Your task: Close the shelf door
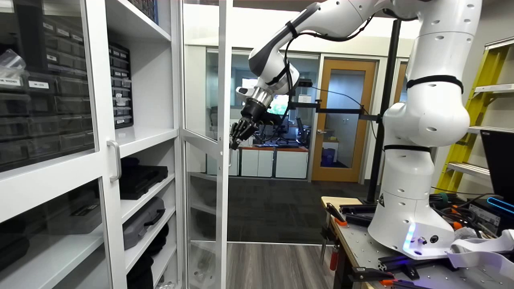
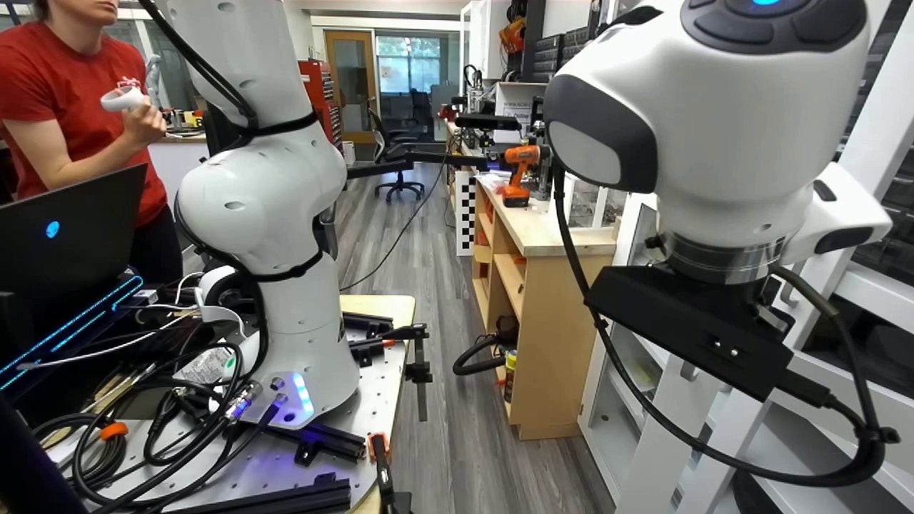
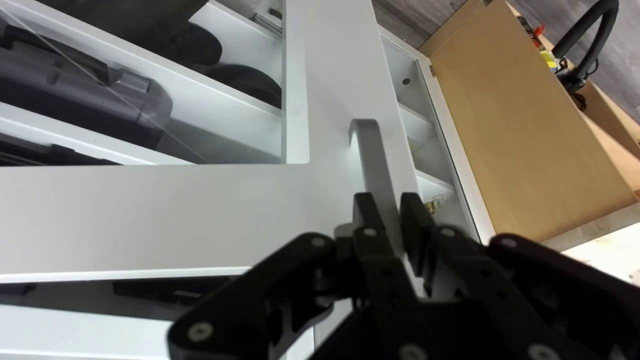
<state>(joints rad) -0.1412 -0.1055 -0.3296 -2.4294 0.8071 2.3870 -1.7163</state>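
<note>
The arm (image 1: 431, 56) is standing bent, its wrist (image 1: 276, 73) is hanging at a slant, and the tool (image 3: 388, 202) is pointing downward with fingers (image 3: 417, 216) nearly together.

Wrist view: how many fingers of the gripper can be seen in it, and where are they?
2: one finger to the left of the gray handle on the shelf door, the other finger to the handle's right. No further finger shows.

Shelf door (image 1: 202, 142): white frame, clear pane
Door handle (image 3: 378, 165): grey
Gripper (image 3: 389, 200): black
Arm (image 1: 425, 124): white, banded in black
Board (image 2: 465, 214): black-and-white checks
Plank floor (image 1: 277, 265): grey-brown, wood-grained
Drill (image 2: 521, 160): orange and black
Ladder (image 1: 478, 114): yellow
Shirt (image 2: 71, 114): red
</note>
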